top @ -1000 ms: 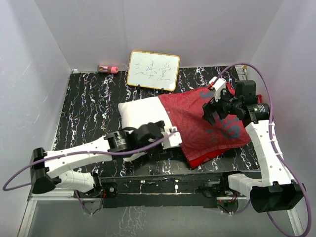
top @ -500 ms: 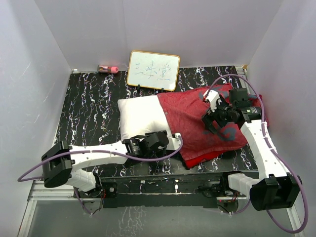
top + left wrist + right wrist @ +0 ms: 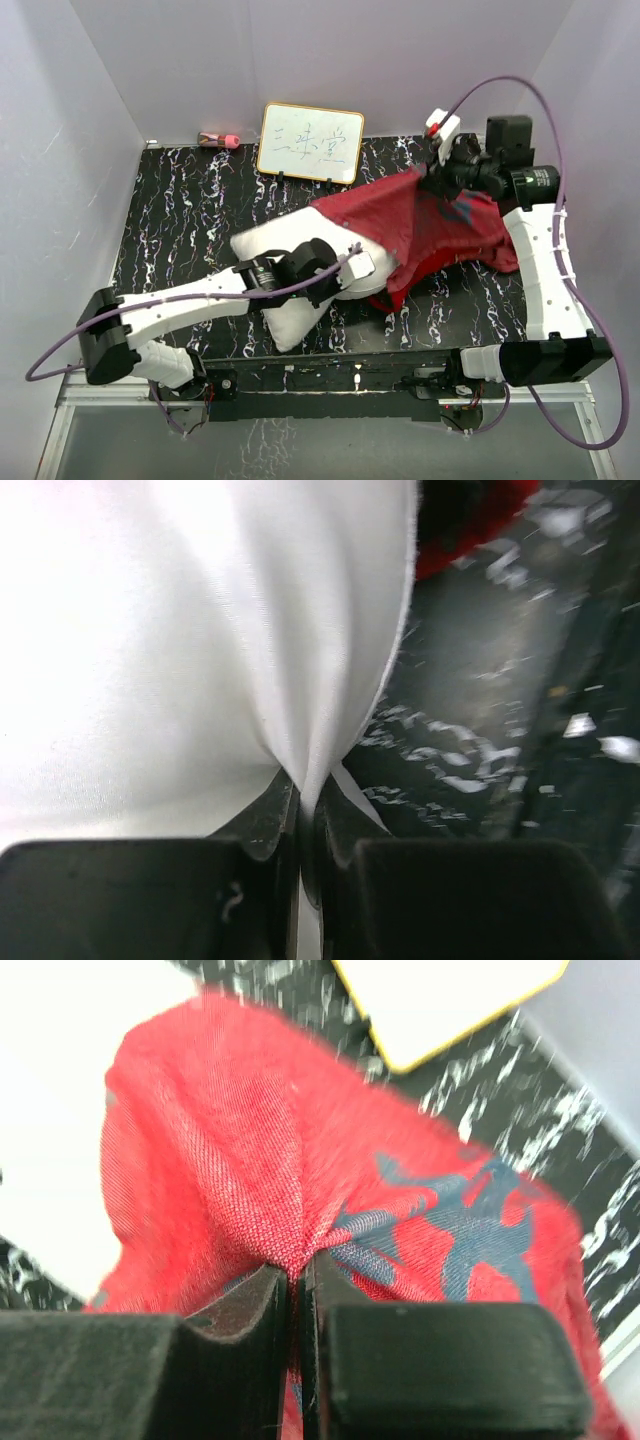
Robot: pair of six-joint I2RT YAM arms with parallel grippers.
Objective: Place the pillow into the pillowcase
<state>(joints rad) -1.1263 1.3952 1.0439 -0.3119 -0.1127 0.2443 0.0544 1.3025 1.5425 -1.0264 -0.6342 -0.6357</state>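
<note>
The white pillow (image 3: 293, 318) lies askew on the black marbled table, its far end under the red pillowcase (image 3: 405, 222). My left gripper (image 3: 362, 268) is shut on a pinch of the pillow's fabric at its near edge; in the left wrist view the pillow (image 3: 150, 630) bunches into the closed left gripper (image 3: 303, 792). My right gripper (image 3: 438, 186) holds the pillowcase raised off the table at the back right. In the right wrist view the right gripper (image 3: 300, 1265) is shut on a gathered fold of the pillowcase (image 3: 220, 1130), with the pillow (image 3: 60, 1080) at the left.
A small yellow-framed whiteboard (image 3: 310, 142) leans against the back wall. A pink object (image 3: 218, 139) lies at the back left. White walls enclose the table (image 3: 170, 220) on three sides. The right arm's purple cable (image 3: 545, 110) loops high above the gripper.
Both grippers have shut. The left one took the pillow. The right one took the pillowcase and lifted it up and back.
</note>
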